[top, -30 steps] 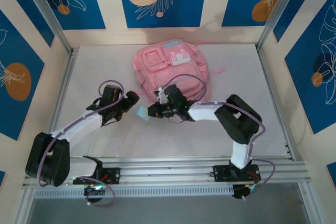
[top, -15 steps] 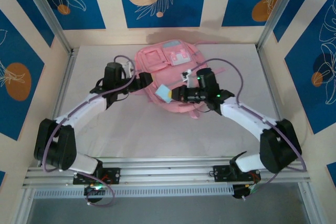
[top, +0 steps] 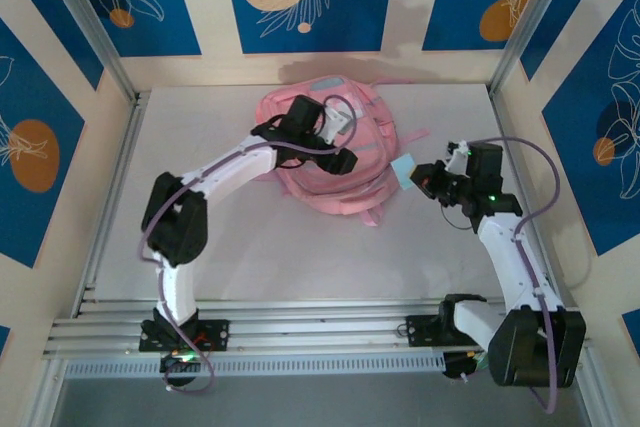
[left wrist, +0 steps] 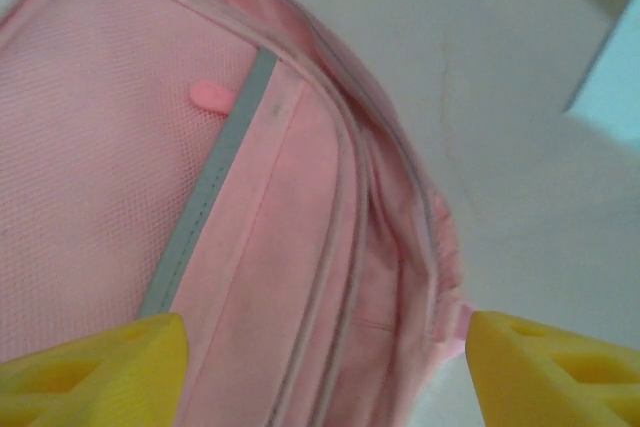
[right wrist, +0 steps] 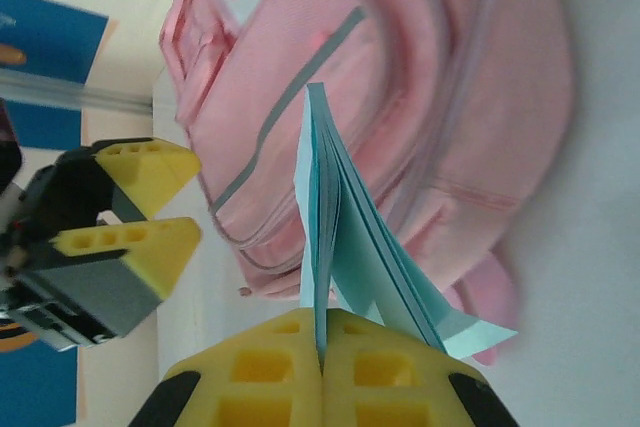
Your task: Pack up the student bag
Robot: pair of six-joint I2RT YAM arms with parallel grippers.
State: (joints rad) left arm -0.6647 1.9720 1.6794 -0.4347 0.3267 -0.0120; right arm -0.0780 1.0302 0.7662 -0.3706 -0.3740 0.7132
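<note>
The student bag, a soft pink backpack with grey-blue trim, lies at the back middle of the white table. My left gripper hangs over its middle. In the left wrist view it is open, its yellow fingertips wide apart on either side of the bag's zip seams. My right gripper is to the right of the bag, shut on a light blue paper booklet. In the right wrist view the booklet fans out above the shut gripper, with the bag behind it.
Pink straps trail from the bag's right side. Bare table lies in front of the bag. Aluminium posts and patterned walls close in the sides and back. The left gripper shows at the left of the right wrist view.
My left arm has swung from the bag's left side up over the bag, its jaws narrowing a little. My right arm has drawn back to the right, carrying the blue booklet off the bag.
</note>
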